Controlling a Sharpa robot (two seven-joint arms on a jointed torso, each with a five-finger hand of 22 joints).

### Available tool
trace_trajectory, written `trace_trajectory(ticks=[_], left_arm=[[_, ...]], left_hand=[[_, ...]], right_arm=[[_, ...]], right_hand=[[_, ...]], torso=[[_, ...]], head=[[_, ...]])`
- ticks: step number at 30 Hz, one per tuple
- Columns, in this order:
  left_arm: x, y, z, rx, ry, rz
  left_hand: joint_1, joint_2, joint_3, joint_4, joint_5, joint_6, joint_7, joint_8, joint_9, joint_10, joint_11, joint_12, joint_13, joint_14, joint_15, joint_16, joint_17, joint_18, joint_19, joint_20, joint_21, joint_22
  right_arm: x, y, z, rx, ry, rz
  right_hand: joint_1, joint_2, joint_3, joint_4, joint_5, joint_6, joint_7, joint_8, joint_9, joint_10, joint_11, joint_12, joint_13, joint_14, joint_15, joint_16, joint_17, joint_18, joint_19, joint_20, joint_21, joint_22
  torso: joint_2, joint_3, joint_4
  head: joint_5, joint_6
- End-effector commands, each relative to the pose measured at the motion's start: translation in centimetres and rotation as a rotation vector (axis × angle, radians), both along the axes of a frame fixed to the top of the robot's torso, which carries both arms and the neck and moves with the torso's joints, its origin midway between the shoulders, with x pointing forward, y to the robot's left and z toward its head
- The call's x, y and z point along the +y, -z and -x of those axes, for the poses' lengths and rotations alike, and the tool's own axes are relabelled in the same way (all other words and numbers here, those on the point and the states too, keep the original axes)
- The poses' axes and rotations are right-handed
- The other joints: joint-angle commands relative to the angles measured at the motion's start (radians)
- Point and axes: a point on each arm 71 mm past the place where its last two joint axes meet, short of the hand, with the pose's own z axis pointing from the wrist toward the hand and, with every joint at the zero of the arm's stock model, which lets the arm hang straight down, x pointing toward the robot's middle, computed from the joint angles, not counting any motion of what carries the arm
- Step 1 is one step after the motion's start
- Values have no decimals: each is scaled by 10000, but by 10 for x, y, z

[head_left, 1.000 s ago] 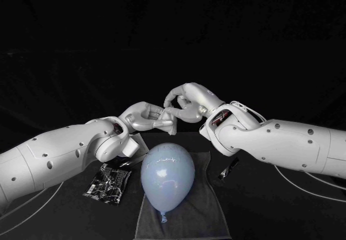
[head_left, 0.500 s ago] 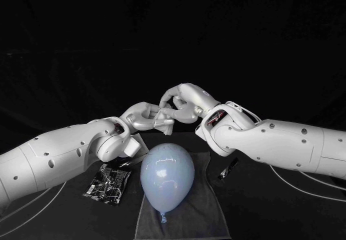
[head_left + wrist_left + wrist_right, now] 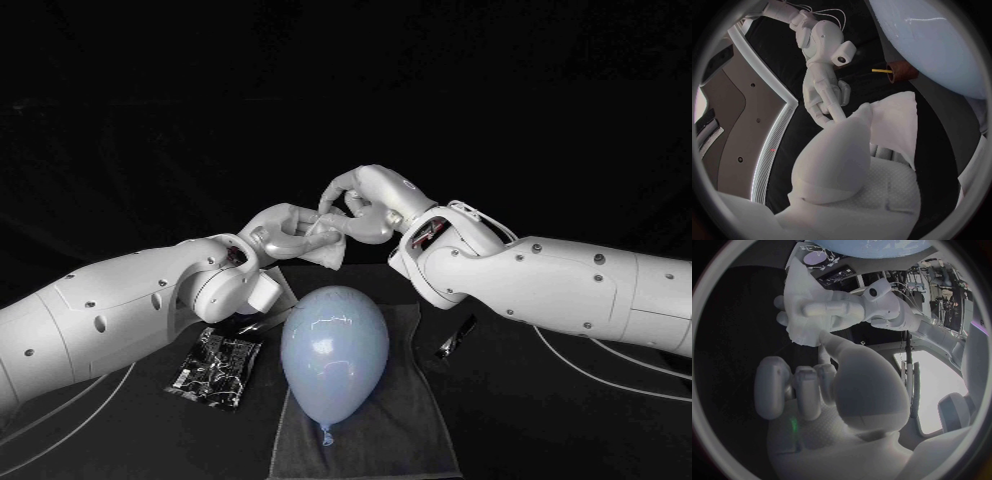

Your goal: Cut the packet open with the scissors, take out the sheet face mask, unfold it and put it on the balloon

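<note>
Right hand [image 3: 361,205] has nudged left a bit, both it and the left hand [image 3: 286,232] pinching the mask [image 3: 323,250] mid-frame above the balloon [image 3: 335,350].

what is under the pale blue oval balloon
A dark grey towel lies under the pale blue balloon, showing along its sides and past its knot. The towel's middle is covered by the balloon, so anything else beneath cannot be seen.

The scissors [image 3: 456,338] lie mostly hidden under the left arm.
</note>
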Motion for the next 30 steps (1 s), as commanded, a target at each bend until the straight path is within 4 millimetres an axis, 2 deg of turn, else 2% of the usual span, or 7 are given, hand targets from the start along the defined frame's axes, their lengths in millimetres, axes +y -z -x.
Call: trace_trajectory(ticks=[1,7,11,15,17,19,30], left_arm=[[-3,0,2,330,353,281],[-3,0,2,481,475,366],[-2,0,2,593,404,480],[-1,1,1,735,288,642],[0,1,1,833,225,754],[2,1,0,925,156,856],[11,3,-1,1719,-121,1576]], left_hand=[[-35,-609,1519,-94,58,268,49,64,-63,429,33,-29,-1,273,-49,-162,-77,132,192,-66,94,18],[-1080,-1133,3862,-712,-24,455,120,81,-134,859,82,-50,-5,547,-7,-415,-161,102,340,-97,196,45],[-1459,-1133,4433,-1084,14,461,118,78,-149,874,78,-50,-4,609,-27,-491,-174,97,352,-100,228,52],[-2132,-1064,5049,-1602,17,439,155,71,-166,883,94,-52,-3,674,-13,-613,-190,94,365,-92,276,57],[-2339,-1118,5075,-1730,15,407,171,59,-172,869,99,-54,-4,673,-8,-653,-195,91,369,-92,293,61],[-2504,-1171,5024,-1799,12,349,172,34,-182,855,97,-54,-5,670,-5,-681,-198,88,376,-92,312,66],[-2919,-1090,4759,-2216,15,223,198,8,-186,700,108,-53,-4,722,-66,-778,-191,125,823,-220,630,177]], right_arm=[[0,-1,-2,50,46,-166],[0,-1,-5,159,67,-438],[-1,-1,-6,288,-4,-729],[-5,-2,-7,295,-29,-1138],[-11,-3,-8,342,51,-1426],[-19,-3,-11,471,222,-1780],[-72,1,-26,1568,1367,-3467]], right_hand=[[-82,6,88,-13,50,4,5,45,3,488,-57,-126,1899,1045,-73,66,2635,-58,252,-42,-87,2008],[-440,-175,17,112,36,-299,55,-76,-38,114,-1,-840,1477,1045,-32,66,2635,-38,200,-20,-208,1976],[-1400,-916,-770,652,40,-1309,611,-918,-443,-692,442,-2171,713,1011,329,-1,2505,-31,118,175,-404,1926],[-1670,-1171,-1330,1030,53,-2183,959,-1630,-720,-2080,788,-4247,-501,730,641,-455,1698,179,-434,408,-1800,1566],[-1652,-1173,-1588,1270,40,-2427,1076,-1885,-796,-2404,909,-4668,-797,623,750,-590,1476,236,-603,521,-2167,1470],[-1520,-1101,-2028,1743,39,-2558,1187,-2166,-848,-3775,1022,-6592,-2115,67,864,-1333,319,533,-1336,705,-3908,982],[-595,-403,-2187,2077,46,-1907,1058,-2099,-727,-4115,898,-7329,-3151,-67,766,-1577,-61,679,-1443,754,-4494,723]], torso=[[1,6,-3],[2,5,-7],[1,6,-7],[2,3,-7],[3,0,-4],[-1,0,-3],[5,12,-12]], head=[[8,4],[1,13],[-1,12],[-5,36],[-8,55],[-1,79],[181,161]])
